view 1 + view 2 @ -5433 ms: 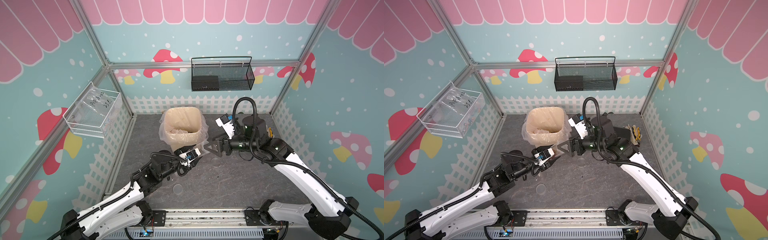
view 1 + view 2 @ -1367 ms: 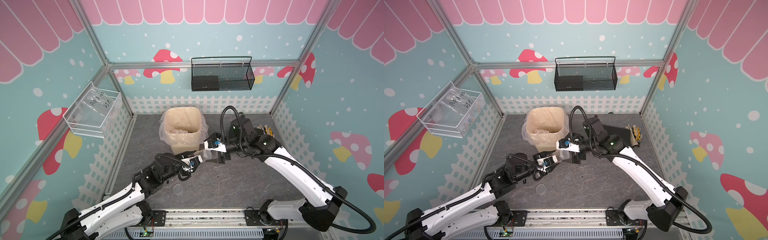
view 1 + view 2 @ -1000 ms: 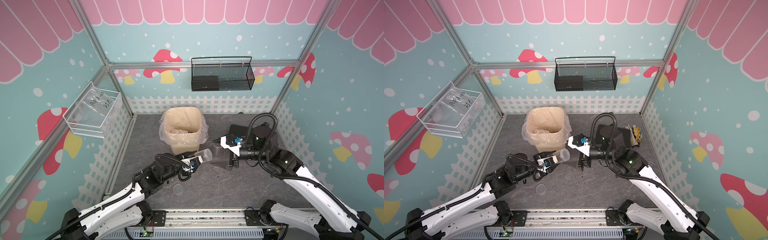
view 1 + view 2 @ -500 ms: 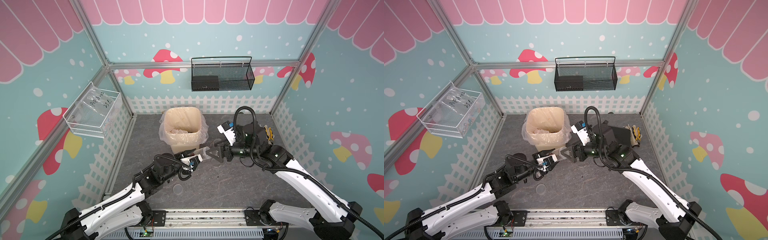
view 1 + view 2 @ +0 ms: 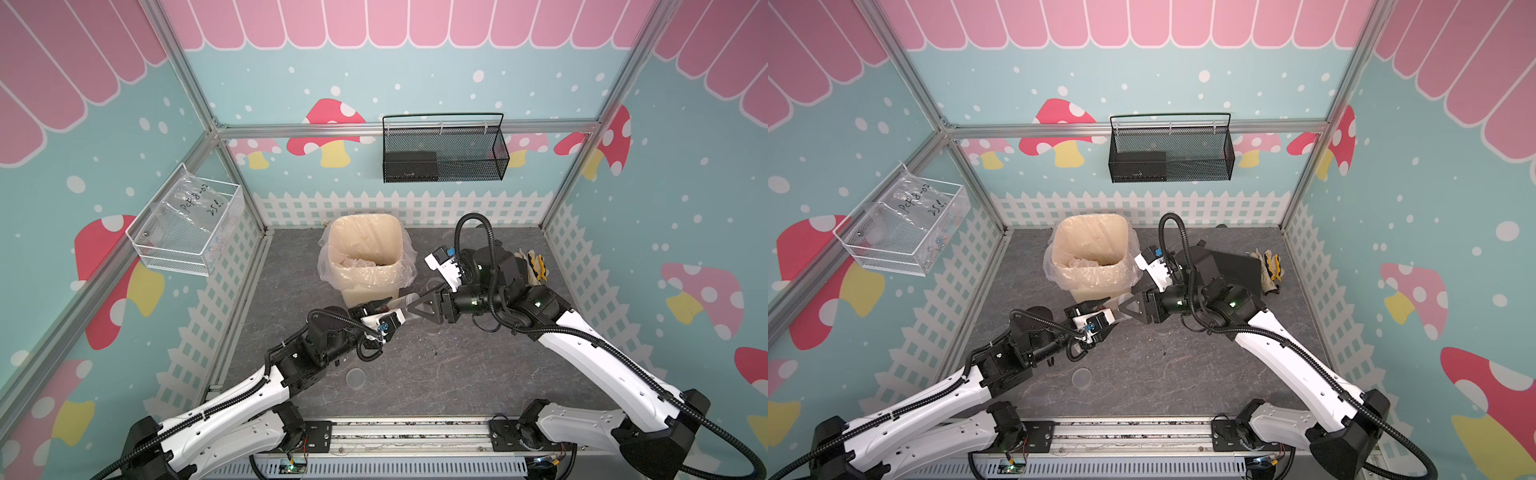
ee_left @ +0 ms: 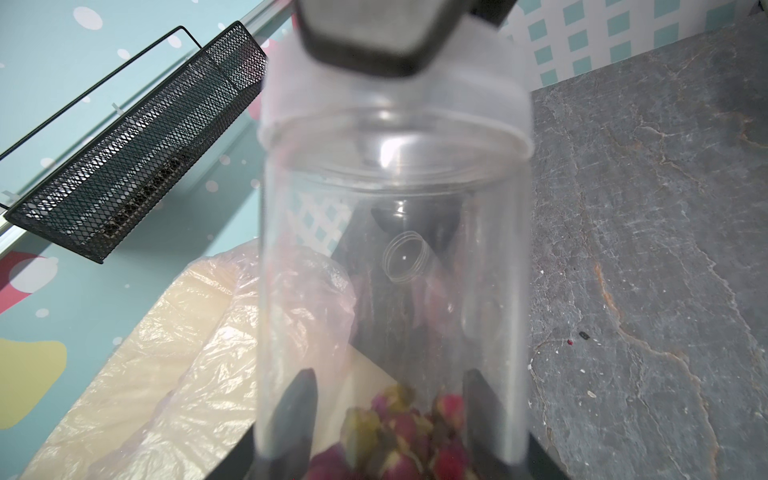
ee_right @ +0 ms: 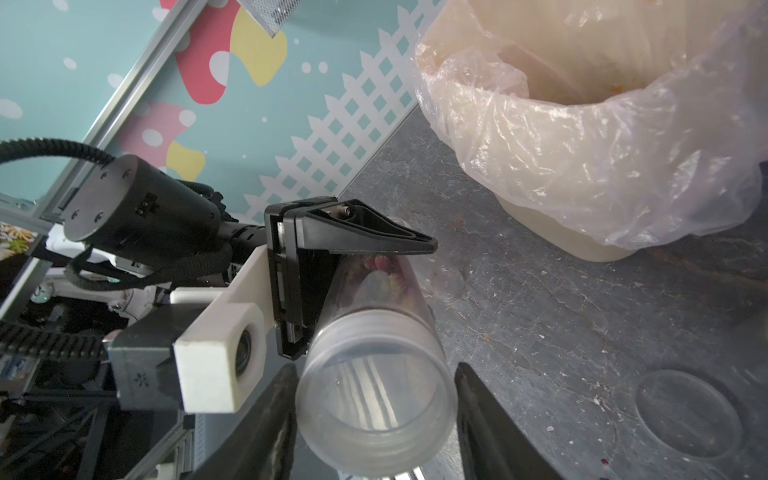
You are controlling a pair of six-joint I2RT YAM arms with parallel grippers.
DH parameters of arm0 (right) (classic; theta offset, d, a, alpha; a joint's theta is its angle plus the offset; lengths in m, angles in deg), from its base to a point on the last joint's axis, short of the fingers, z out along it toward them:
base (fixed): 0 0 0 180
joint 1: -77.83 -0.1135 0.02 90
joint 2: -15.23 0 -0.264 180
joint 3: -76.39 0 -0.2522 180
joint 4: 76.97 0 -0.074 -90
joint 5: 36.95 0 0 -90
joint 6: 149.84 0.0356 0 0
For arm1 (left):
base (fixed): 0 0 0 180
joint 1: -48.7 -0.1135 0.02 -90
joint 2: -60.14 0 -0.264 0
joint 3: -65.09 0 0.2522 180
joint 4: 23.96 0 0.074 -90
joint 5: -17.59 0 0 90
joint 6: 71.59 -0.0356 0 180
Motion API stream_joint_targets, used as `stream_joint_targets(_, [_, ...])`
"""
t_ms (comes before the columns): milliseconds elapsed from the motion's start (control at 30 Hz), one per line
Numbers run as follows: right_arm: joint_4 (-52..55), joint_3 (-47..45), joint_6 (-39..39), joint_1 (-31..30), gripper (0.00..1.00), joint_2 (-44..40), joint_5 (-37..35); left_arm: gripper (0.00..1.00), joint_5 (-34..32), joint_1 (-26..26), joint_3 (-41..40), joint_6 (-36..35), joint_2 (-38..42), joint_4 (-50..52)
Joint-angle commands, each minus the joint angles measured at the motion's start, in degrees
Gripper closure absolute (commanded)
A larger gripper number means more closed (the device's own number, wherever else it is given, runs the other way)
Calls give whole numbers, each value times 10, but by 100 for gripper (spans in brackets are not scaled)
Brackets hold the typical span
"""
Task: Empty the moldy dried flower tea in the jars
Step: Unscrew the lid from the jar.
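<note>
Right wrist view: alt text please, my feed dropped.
A clear jar is held sideways: capped end between the fingers of the right gripper, far end clamped by the left gripper, dried flower tea inside. The lined cream bin stands behind.

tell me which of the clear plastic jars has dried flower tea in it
The clear plastic jar held by the left gripper: reddish dried flower buds sit at its base. The open jar beyond it looks empty.

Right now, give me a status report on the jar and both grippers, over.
Left gripper shut on jar. Right gripper flanks the lid, grip unclear. Tea inside; lid on, blocking the pour.
</note>
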Motion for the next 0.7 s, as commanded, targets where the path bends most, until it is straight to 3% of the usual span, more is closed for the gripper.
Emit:
stream_joint_targets(0, [-1,-8,-23,-3,53,10,40,100,-3,2,0,-16,5,-9])
stream_joint_targets(100, [1,0,-78,-3,65,17,47,100,-2,2,1,-16,4,-6])
stream_joint_targets(167, [5,9,-154,-3,70,19,48,100,1,2,0,-15,2,-6])
stream_joint_targets(333, [26,7,-496,-4,79,-5,-15,100,11,2,-1,-11,2,-7])
stream_joint_targets(433, [10,2,-639,-5,83,-11,-55,100,13,2,-3,-11,5,-4])
stream_joint_targets(533, [16,11,-730,-5,85,2,-68,100,14,2,-7,-13,8,-2])
stream_joint_targets(667, [42,45,-773,-5,86,37,-75,100,13,3,-11,-15,7,-3])
